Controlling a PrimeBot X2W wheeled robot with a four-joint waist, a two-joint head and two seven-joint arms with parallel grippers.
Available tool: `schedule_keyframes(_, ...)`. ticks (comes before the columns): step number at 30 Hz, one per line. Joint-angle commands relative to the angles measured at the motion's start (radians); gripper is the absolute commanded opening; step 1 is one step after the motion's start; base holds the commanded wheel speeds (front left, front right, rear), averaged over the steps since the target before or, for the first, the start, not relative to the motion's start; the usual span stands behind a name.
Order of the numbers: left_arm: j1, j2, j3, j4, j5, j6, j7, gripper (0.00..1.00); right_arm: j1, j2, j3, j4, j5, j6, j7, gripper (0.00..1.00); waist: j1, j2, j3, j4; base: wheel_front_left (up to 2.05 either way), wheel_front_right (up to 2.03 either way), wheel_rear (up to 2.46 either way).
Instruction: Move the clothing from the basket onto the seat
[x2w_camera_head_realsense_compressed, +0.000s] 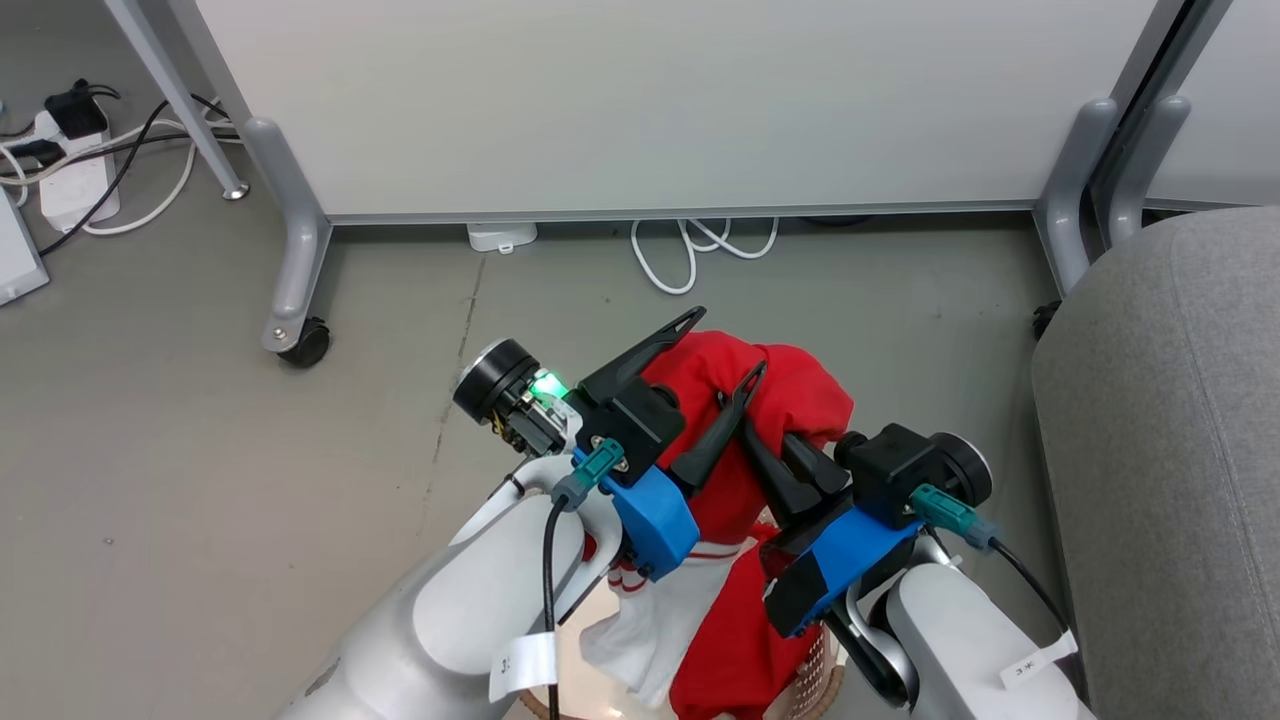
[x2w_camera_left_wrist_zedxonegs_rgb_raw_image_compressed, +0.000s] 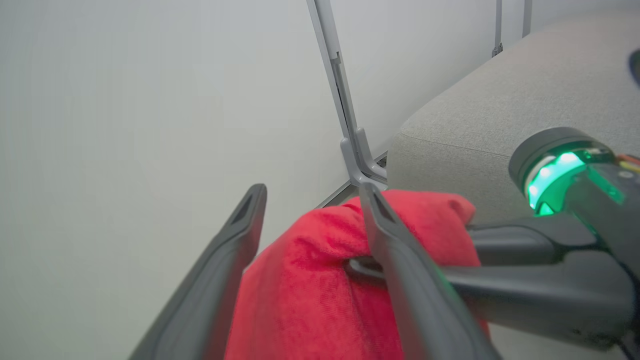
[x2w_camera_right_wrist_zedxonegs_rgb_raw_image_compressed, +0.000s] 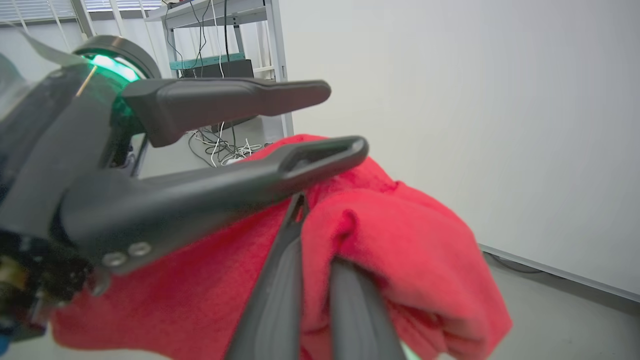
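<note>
Clothing (x2w_camera_head_realsense_compressed: 810, 395) hangs clamped in right gripper (x2w_camera_head_realsense_compressed: 768, 435), while left gripper (x2w_camera_head_realsense_compressed: 725, 343) gapes wide around its top.

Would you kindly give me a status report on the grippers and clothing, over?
Left gripper open, straddling the red garment. Right gripper shut on it, held over the basket. Grey seat to the right, nothing between.

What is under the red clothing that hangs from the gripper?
Under the red clothing, part of the basket shows: its woven rim and perforated wall. The hanging fabric covers the inside of the basket, so I cannot tell if anything lies in it.
</note>
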Motion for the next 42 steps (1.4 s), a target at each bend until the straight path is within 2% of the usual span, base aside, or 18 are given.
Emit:
schedule_keyframes(1, 0.008, 0.004, 0.006, -0.004, 0.006, 0.000, -0.003, 1.00, 0.008, -0.003, -0.005, -0.002, -0.007, 0.000, -0.001, 0.00, 0.0000, -0.0001, 0.001, 0.000, 0.00, 0.00, 0.00)
schedule_keyframes(9, 0.013, 0.011, 0.014, -0.011, 0.015, 0.003, -0.003, 1.00, 0.025, -0.003, -0.085, -0.003, -0.032, 0.000, -0.001, 0.00, 0.0000, -0.0001, 0.012, -0.017, 0.00, 0.00, 0.00)
schedule_keyframes(16, 0.021, 0.017, 0.019, -0.022, 0.020, 0.006, -0.003, 1.00, 0.041, -0.003, -0.213, -0.018, -0.067, 0.000, -0.001, 0.00, 0.0000, -0.0001, 0.032, -0.072, 0.00, 0.00, 0.00)
schedule_keyframes(29, 0.013, 0.021, 0.016, -0.040, 0.036, 0.001, -0.003, 1.00, 0.024, -0.003, -0.388, -0.086, -0.112, 0.000, -0.001, 0.00, 0.0000, -0.0001, 0.106, -0.223, 0.00, 0.00, 0.00)
schedule_keyframes(42, 0.004, 0.024, -0.012, -0.033, 0.053, -0.014, -0.003, 1.00, 0.041, -0.003, -0.490, -0.159, -0.111, 0.000, -0.001, 0.00, 0.0000, -0.0001, 0.158, -0.412, 0.00, 0.00, 0.00)
